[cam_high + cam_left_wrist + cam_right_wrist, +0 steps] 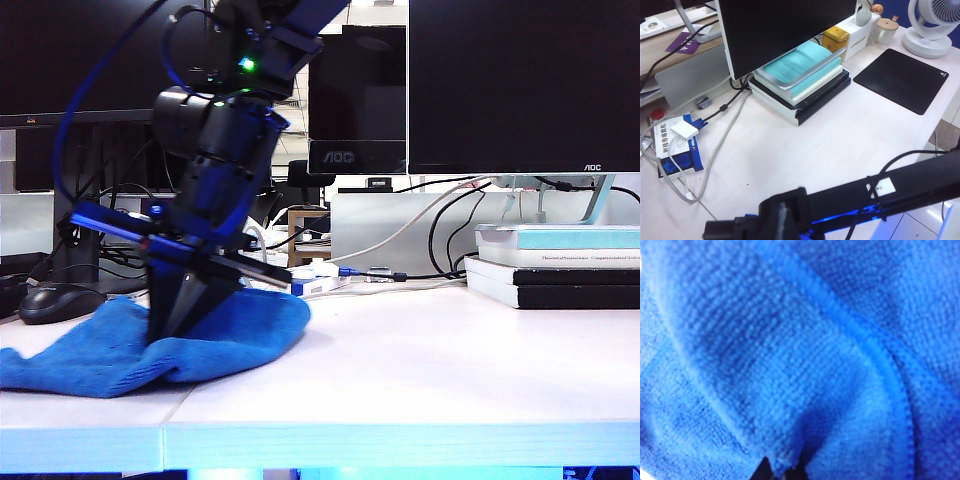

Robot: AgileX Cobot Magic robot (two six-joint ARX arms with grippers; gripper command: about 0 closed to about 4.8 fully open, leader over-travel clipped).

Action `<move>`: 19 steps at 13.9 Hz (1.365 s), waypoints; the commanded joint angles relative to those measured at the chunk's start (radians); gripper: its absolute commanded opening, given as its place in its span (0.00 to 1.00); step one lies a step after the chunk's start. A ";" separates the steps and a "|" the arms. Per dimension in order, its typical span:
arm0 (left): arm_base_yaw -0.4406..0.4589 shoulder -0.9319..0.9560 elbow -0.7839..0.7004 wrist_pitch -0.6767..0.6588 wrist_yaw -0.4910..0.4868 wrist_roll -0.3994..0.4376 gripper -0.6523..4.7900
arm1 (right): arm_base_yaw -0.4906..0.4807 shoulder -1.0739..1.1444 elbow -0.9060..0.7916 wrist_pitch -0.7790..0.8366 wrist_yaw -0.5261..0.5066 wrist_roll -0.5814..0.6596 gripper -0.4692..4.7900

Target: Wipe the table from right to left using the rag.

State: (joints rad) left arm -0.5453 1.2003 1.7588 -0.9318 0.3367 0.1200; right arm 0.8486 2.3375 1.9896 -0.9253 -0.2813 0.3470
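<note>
1. Where its black fingers press down into the cloth at the left of the exterior view, the right gripper (178,322) is pinched closed on the rag (150,345); only the dark finger ends peep out from under a fold at the edge of the right wrist view (782,471).
2. That wrist view is filled almost wholly with blue terry and one stitched hem, so nothing of the table shows there beyond slivers of white in two corners.
3. The rag lies rumpled on the left part of the table (420,370), bunched up around the fingers and spreading flat toward the left edge of the picture, where it is cut off.
4. A thin seam in the white top runs out from under the rag toward the pale front edge.
5. The arm's upper part leaves the exterior view at the top, with blue cables looping off it.
6. The left gripper is in no picture, and its state cannot be told; its wrist view shows only a black arm (850,200) crossing the lower part, blurred and cut off at both ends.
7. Behind the rag sits a black mouse (60,301), in plain view at the left.
8. To the right, well apart from the rag, a stack of books (555,265) stands under a monitor (520,85), whose foot rests on it.
</note>
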 commanded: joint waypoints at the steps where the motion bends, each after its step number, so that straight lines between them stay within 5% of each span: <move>1: 0.000 -0.003 0.004 0.002 0.003 0.003 0.11 | 0.023 0.032 0.001 0.023 0.001 0.001 0.09; 13: 0.000 -0.003 0.004 -0.055 0.003 0.003 0.11 | 0.095 0.093 0.093 0.074 -0.013 0.020 0.09; 14: 0.000 -0.003 0.004 -0.161 -0.005 0.004 0.11 | 0.095 0.095 0.093 0.075 -0.013 0.020 0.09; 17: 0.002 -0.003 -0.035 -0.329 -0.191 0.048 0.11 | 0.095 0.095 0.093 0.070 -0.013 0.019 0.09; 19: 0.006 -0.003 -0.080 -0.343 -0.229 0.009 0.11 | 0.096 0.095 0.093 0.062 -0.013 0.012 0.09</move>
State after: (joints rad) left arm -0.5404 1.1988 1.6882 -1.2743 0.1253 0.1562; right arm 0.9371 2.4145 2.0903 -0.8364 -0.2996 0.3622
